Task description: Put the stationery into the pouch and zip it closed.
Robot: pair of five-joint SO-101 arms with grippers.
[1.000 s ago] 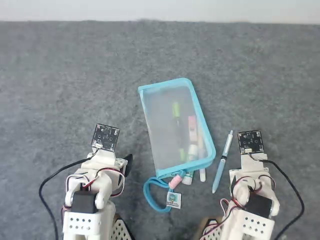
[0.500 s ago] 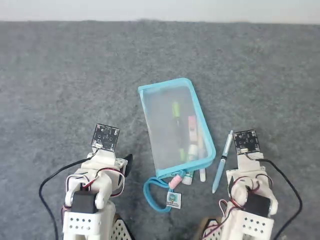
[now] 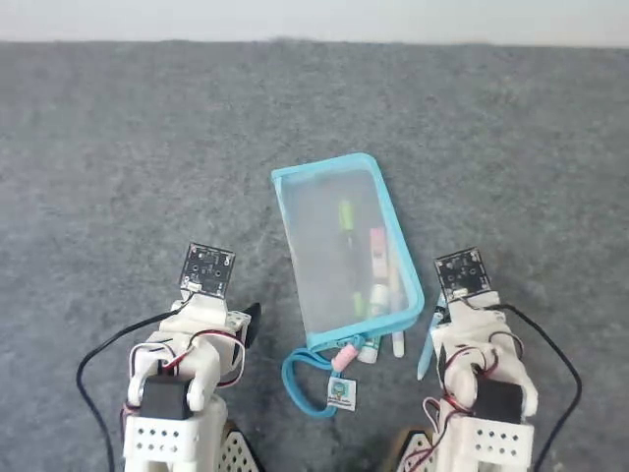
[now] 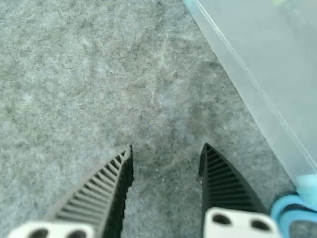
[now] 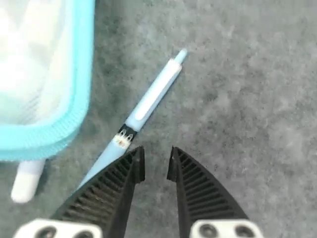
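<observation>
Grey carpet [image 3: 118,147], blue pen [image 5: 151,94] beside pouch [image 3: 339,246]

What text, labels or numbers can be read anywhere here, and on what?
Nothing here is legible.
On the tag hanging from the strap of the pouch: a printed picture, any lettering too small to read.
On the pen: a dark band with pale marks near its middle, too blurred to read.

Turquoise-edged clear pouch [image 3: 334,246], light blue pen [image 5: 148,99], grey carpet [image 3: 118,147]
</observation>
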